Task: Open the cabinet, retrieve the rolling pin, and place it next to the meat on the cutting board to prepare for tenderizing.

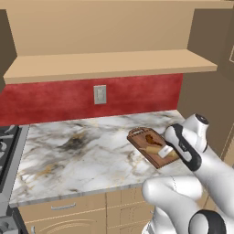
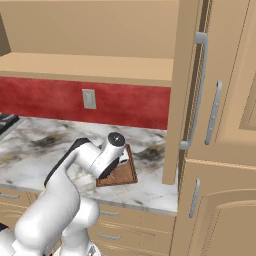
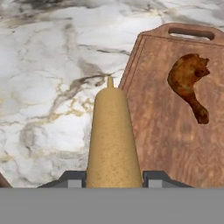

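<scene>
The cabinet (image 1: 109, 64) stands open, its shelf bare, with one door (image 2: 192, 90) swung out edge-on. My gripper (image 3: 113, 178) is shut on the rolling pin (image 3: 113, 135), a light-brown wooden cylinder pointing away from the hand. It is held low over the left rim of the cutting board (image 3: 175, 131), partly over the counter. The meat (image 3: 188, 83) lies on the board to the pin's right, near the handle end. From the left base view, the gripper (image 1: 165, 151) holds the rolling pin (image 1: 153, 148) over the cutting board (image 1: 139, 135), just in front of the meat (image 1: 149, 137).
The marble counter (image 1: 68, 151) stretches left of the board to a stove (image 1: 7, 146). A wall outlet (image 1: 100, 94) sits on the red backsplash. Drawers (image 1: 64, 206) run below the counter. A tall cabinet (image 2: 220, 125) closes off the right side.
</scene>
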